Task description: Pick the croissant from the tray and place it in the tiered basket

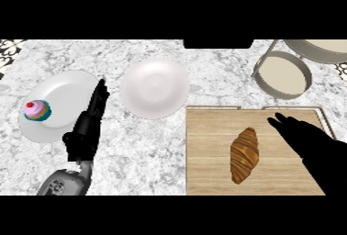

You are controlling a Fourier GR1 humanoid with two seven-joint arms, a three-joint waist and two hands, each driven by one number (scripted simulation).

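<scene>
A brown striped croissant [244, 155] lies lengthwise in the middle of a wooden tray [207, 151] at the lower right. My right hand [301, 135] hovers over the tray's right side, just right of the croissant, fingers straight and pointing up-left, holding nothing. The tiered basket [283, 73] with its grey round rims stands at the top right, beyond the tray. My left hand [88, 126] rests open at the left, fingers straight and pointing up, beside a plate.
A white plate [64, 98] at the left carries a cupcake [36, 110] with pink frosting and a cherry. An empty white plate [154, 88] sits at top centre, just above the tray's left corner. The counter is grey marble.
</scene>
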